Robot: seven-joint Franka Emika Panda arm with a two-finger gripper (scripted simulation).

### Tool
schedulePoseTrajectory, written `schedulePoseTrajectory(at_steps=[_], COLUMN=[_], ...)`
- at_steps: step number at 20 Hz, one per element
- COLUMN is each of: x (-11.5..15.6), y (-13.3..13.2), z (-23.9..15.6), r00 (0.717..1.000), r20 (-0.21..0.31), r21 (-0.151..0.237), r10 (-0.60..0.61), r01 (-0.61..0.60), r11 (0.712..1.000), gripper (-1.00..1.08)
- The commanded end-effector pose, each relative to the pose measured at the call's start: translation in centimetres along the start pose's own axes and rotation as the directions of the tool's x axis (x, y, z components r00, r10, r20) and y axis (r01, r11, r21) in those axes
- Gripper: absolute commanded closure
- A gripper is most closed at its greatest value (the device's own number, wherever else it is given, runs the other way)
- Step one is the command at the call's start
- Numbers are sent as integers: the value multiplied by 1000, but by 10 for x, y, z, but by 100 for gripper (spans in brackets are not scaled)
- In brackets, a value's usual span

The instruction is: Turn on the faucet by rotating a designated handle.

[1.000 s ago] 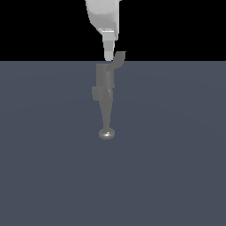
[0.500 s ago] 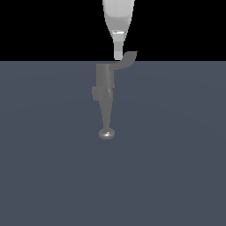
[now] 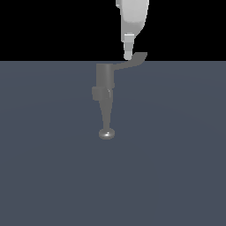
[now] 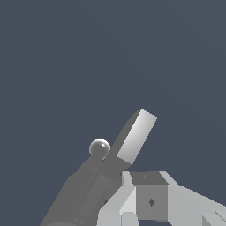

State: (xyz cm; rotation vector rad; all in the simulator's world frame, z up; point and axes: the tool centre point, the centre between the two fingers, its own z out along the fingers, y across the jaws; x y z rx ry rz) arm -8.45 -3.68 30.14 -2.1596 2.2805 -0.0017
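The faucet stands on a flat grey surface that fills the lower part of the exterior view. It is about in the middle of this surface from side to side, close to the far edge. Its cylindrical body is upright, and below it the tapering spout runs toward the camera and ends in a round shiny knob.

The handle goes out sideways from the top of the cylinder, toward the exterior view's right. It is thin and flat, and its wide tip turns a little upward, just above the far edge of the surface.

The hand comes down from above, white and light grey. Its lower end is right at the handle, near the tip, and seems to touch it or almost touch it; I cannot tell which. In the wrist view the fingers are just beside the pale flat face of the handle, and the knob shows next to it. Only one narrow finger end is visible in the exterior view, so I cannot tell if the hand is open or closed.
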Motion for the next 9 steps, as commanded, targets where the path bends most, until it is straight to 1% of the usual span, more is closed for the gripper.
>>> schedulePoseTrajectory(at_steps=[1, 9], x=[20, 39], y=[-6, -22], z=[1, 1], r00=[1000, 999], r20=[0, 0], r21=[0, -1], r10=[26, 33], r01=[-26, -33], r11=[1000, 999], gripper=[108, 108])
